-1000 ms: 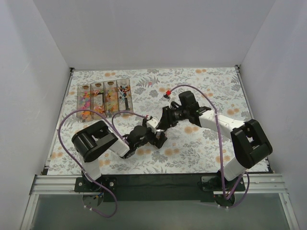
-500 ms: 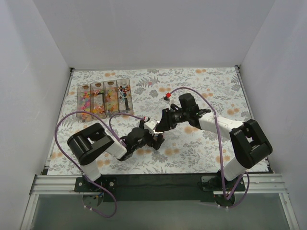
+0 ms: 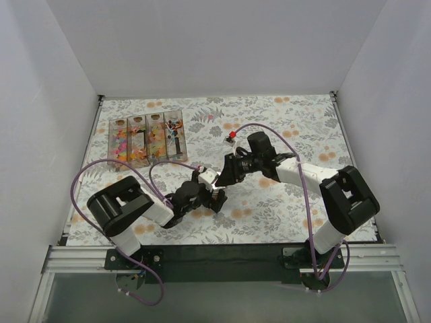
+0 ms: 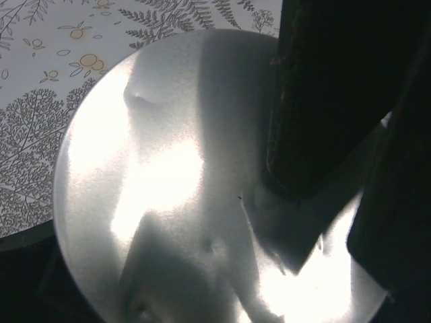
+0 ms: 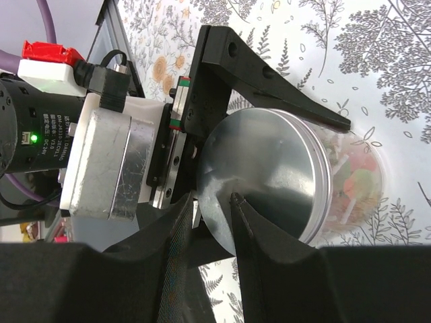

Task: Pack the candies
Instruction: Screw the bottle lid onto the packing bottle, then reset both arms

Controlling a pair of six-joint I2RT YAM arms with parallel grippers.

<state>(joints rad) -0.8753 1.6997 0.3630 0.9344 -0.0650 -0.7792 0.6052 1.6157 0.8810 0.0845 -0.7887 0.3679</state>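
A clear round jar (image 5: 360, 202) with a metal lid (image 5: 269, 168) holds small mixed-colour candies (image 5: 351, 180). My left gripper (image 3: 213, 194) is open round the lidded end. Its upper finger (image 5: 269, 81) lies along the lid's rim; the lower one is hidden. The lid's face fills the left wrist view (image 4: 168, 188). My right gripper (image 5: 210, 215) is at the lid's near edge with its fingers a narrow gap apart. One fingertip (image 4: 316, 108) touches the lid's face and the other stands clear. In the top view the right gripper (image 3: 226, 177) and the left gripper hide the jar.
A clear tray of several compartments (image 3: 147, 138) with more candies stands at the back left. The flower-print cloth (image 3: 289, 202) covers the table. White walls close in three sides. The arms' purple cables (image 3: 269, 128) loop above the middle.
Both grippers have shifted together a little to the left and nearer. The left arm's elbow has swung further left.
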